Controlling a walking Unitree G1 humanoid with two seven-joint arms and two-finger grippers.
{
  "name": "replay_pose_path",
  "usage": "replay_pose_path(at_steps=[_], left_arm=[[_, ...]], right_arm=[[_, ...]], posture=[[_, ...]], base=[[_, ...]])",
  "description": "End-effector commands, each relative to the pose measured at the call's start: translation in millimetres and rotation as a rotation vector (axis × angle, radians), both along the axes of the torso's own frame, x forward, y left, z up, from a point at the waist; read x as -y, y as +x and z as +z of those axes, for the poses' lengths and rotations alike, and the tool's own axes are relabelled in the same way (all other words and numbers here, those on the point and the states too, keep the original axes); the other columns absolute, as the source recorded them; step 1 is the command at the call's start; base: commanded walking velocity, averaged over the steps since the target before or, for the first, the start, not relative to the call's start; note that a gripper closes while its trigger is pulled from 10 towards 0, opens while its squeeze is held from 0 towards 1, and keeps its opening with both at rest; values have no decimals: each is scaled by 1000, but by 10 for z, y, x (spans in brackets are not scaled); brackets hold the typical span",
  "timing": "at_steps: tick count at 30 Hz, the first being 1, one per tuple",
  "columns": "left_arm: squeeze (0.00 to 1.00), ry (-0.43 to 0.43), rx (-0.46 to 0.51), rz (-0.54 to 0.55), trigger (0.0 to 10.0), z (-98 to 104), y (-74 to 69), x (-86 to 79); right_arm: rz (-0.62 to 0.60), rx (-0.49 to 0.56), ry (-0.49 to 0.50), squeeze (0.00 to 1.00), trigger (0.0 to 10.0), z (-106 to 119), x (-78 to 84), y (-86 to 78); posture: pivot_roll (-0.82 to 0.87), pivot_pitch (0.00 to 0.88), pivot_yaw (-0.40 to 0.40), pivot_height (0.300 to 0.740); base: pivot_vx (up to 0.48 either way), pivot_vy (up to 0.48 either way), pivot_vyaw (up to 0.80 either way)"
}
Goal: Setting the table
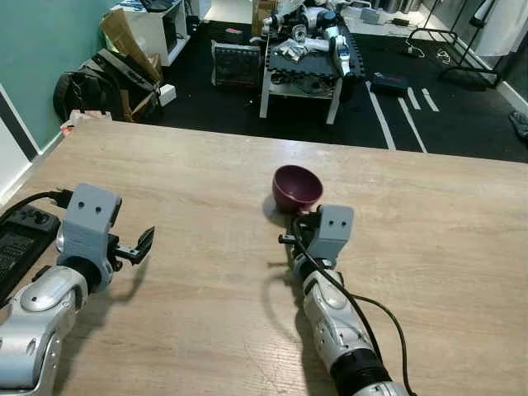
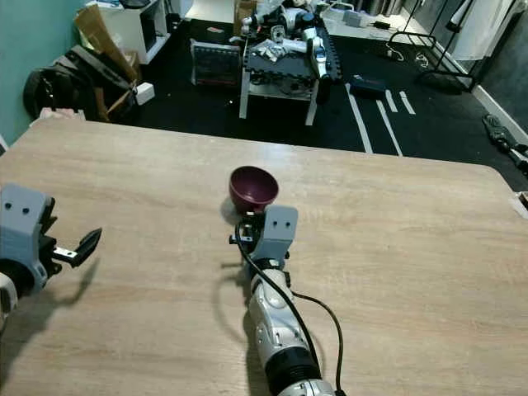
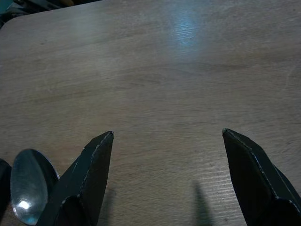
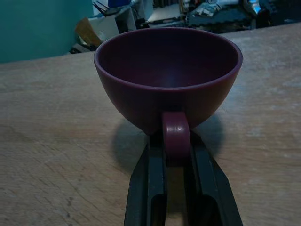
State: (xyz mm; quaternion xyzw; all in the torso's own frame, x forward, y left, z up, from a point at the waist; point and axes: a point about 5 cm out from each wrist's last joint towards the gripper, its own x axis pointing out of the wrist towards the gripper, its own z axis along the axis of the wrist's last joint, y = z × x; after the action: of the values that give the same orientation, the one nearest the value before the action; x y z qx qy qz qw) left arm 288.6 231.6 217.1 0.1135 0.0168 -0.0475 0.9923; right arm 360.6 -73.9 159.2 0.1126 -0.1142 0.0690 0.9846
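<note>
Glossy maroon cup [image 4: 168, 77], loop handle pinched by right hand [image 4: 177, 149]; left hand [image 3: 167, 141] spread above woodgrain table [image 1: 206, 181].

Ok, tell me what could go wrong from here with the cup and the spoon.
1. The right gripper pinches the maroon cup only by its small handle, so the cup could twist or slip if lifted or swung quickly.
2. A spoon lies on the wooden table right beside the open left gripper; lowering or sweeping that arm might knock it aside.
3. The cup sits near the table's far edge, so pushing it forward risks a fall.
</note>
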Motion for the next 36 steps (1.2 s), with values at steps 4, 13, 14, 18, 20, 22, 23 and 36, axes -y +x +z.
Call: replay_pose_path(at_steps=[4,13,14,18,20,22,23,36], left_arm=[[0,-15,-25,-13,10000,-120,28,101],[0,-90,0,-23,10000,-125,123,425],[0,-100,10,-40,10000,-110,142,499],[0,-115,28,-77,10000,-72,174,616],[0,-133,42,-110,10000,-41,206,718],[0,-145,44,-130,10000,-31,220,774],[0,-156,45,-146,10000,-24,231,822],[0,-213,51,-133,10000,-59,287,962]], right_arm=[[-30,77,41,0,0,172,109,0],[-230,160,7,0,10000,384,908,-116],[-268,152,-10,0,10000,368,1068,-158],[-339,139,-32,0,10000,335,1327,-248],[-388,131,-59,0,10000,308,1508,-319],[-408,126,-66,0,10000,302,1579,-350],[-420,123,-71,0,10000,300,1627,-369],[-351,63,-42,0,10000,210,1451,-383]], posture=[[256,140,41,740],[182,104,51,740],[161,98,49,740],[161,98,49,740],[128,85,47,740],[120,82,44,740],[113,79,42,740],[93,75,31,740]], base=[[0,0,0],[0,0,0],[0,0,0],[0,0,0],[0,0,0],[0,0,0],[0,0,0],[0,0,0]])
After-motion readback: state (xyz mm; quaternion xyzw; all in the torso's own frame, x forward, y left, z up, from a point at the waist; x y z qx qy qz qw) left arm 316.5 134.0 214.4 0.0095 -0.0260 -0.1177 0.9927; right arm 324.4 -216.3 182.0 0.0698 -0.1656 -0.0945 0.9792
